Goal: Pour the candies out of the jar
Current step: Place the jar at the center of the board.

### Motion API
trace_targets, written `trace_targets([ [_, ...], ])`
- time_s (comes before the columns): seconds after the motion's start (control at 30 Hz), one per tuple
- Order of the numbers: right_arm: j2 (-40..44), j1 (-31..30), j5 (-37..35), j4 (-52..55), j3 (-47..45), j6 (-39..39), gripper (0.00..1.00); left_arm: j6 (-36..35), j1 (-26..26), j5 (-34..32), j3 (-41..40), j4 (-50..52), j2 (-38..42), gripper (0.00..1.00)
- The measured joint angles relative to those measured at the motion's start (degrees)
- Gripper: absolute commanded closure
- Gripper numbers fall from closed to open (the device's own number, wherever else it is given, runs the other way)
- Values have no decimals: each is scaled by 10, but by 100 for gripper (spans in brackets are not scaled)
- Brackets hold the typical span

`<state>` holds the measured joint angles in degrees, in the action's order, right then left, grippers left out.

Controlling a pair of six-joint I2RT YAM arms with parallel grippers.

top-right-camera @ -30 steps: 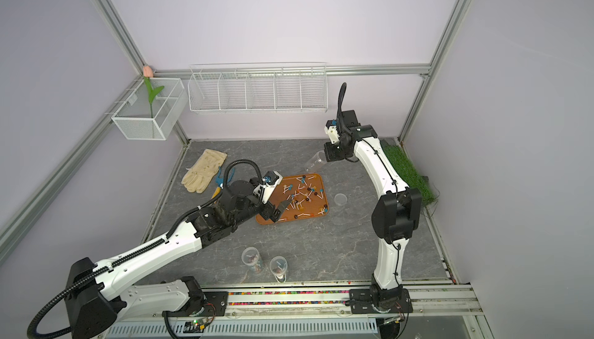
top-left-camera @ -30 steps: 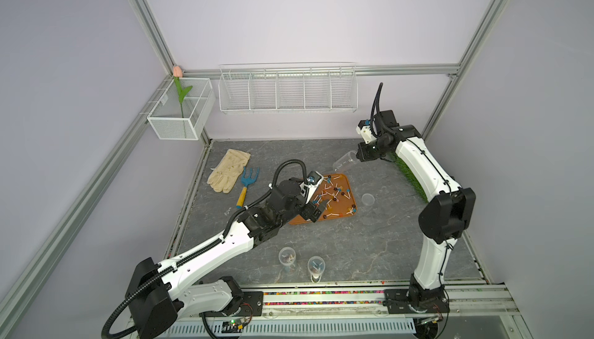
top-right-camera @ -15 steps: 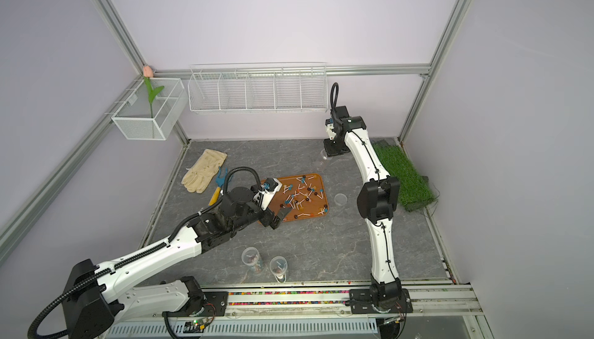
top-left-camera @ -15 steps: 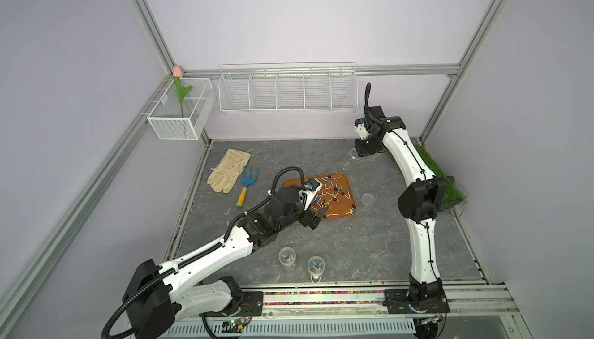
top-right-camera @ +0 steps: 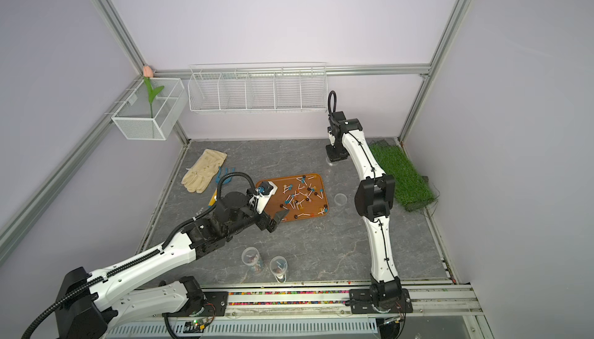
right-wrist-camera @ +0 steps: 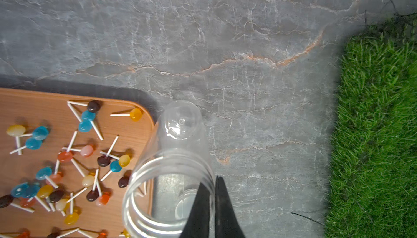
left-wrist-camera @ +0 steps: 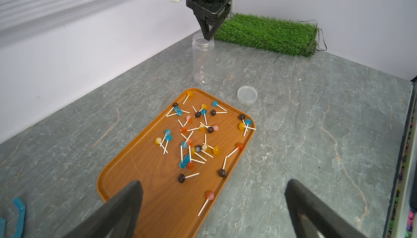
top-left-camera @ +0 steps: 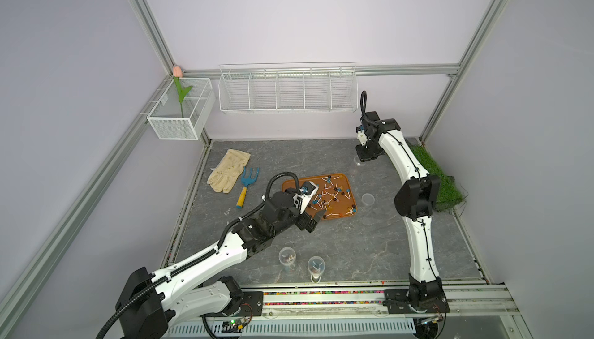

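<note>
1. The candies [left-wrist-camera: 194,135] lie scattered across the orange tray [left-wrist-camera: 144,158]: blue, brown, orange, yellow and pink heads on white sticks, most of them on the half of the tray nearer the jar.
2. The jar [left-wrist-camera: 203,61] stands upright and empty on the desk [left-wrist-camera: 316,135], just beside one corner of the tray.
3. The right claw [left-wrist-camera: 208,37] points down at the jar's mouth, clamped on the rim, with one finger inside the wall and one outside.
4. The left claw [left-wrist-camera: 213,183] hangs over the end of the tray farthest from the jar, with its jaws wide apart and nothing between them.
5. A clear lid [left-wrist-camera: 247,94] lies flat on the desk, just off the tray near the jar's end.
6. A grass mat [left-wrist-camera: 266,33] lies beyond the jar, well apart from the tray.
</note>
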<state>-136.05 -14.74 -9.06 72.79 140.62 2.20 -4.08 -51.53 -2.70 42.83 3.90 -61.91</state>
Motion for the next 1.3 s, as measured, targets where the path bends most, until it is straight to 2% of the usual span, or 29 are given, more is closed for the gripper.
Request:
trace_targets([
  [0.4,-7,0,-4,3,0,0,90,0,0,0,0,1,-5,0],
  [0.63,-15,0,-6,3,0,-2,77,0,0,0,0,1,-10,0],
  [1.03,-15,-1,-6,2,0,-7,61,0,0,-1,0,6,-13,1],
  [1.3,31,-1,-8,-7,0,-6,56,8,0,-46,12,17,-33,0],
])
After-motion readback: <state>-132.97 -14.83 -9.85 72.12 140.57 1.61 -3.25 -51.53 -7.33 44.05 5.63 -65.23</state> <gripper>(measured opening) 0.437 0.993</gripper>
